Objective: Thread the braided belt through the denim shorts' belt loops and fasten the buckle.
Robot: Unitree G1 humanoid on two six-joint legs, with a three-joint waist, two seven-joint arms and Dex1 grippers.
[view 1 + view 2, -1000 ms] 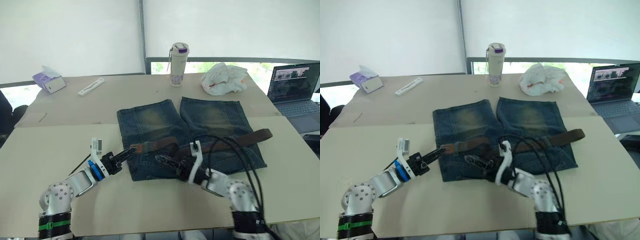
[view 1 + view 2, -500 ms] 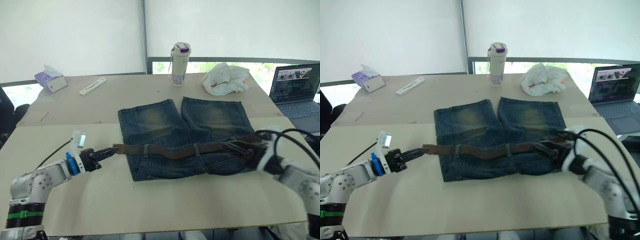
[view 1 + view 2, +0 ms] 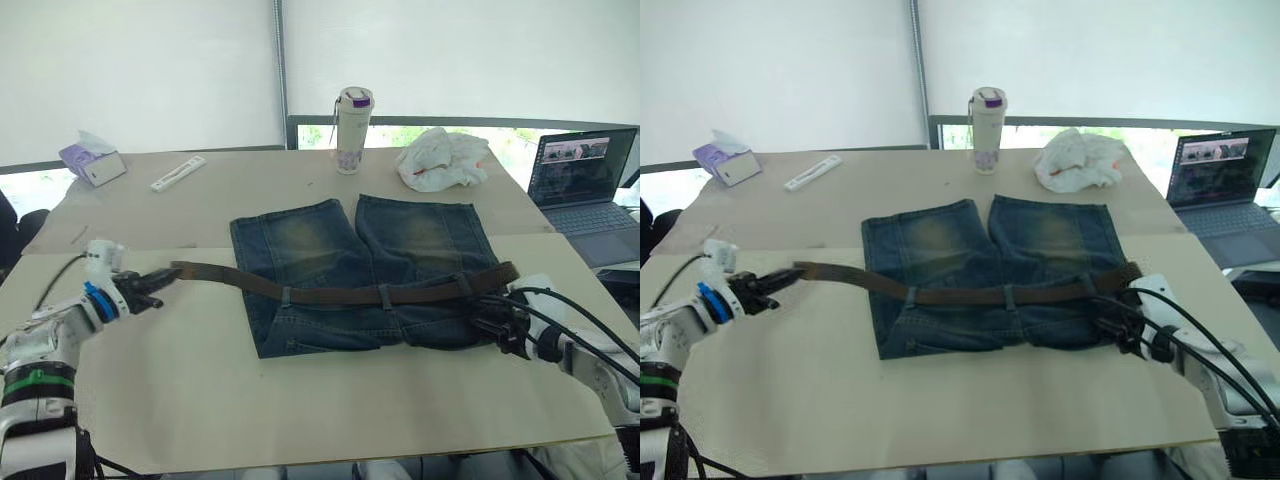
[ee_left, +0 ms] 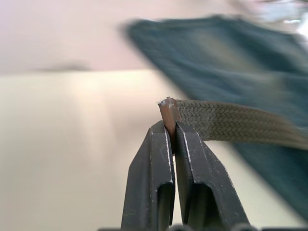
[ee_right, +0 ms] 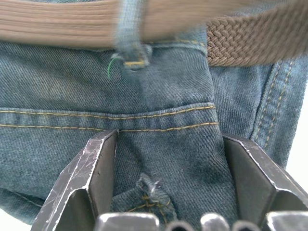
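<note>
The denim shorts (image 3: pixel 360 275) lie flat mid-table, waistband toward me. The braided belt (image 3: pixel 330 292) runs along the waistband under the belt loops (image 3: pixel 383 294) and sticks out well past the shorts' left side. My left gripper (image 3: pixel 160 278) is shut on the belt's plain tip (image 4: pixel 168 113), left of the shorts. At the shorts' right near corner my right gripper (image 3: pixel 492 326) is open, its fingers (image 5: pixel 91 178) spread over the denim just below the belt, holding nothing. One belt loop (image 5: pixel 130 33) crosses the strap there. The buckle is hidden.
At the back stand a white bottle (image 3: pixel 353 130), a crumpled white bag (image 3: pixel 445 160), a tissue box (image 3: pixel 85 162) and a white strip (image 3: pixel 178 173). An open laptop (image 3: pixel 585 185) sits at the right. Black cables (image 3: pixel 590 330) loop over my right arm.
My left gripper has drawn the belt's tip further left, sliding the strap through the loops. My right gripper has come off the belt and moved right, to the shorts' right corner.
</note>
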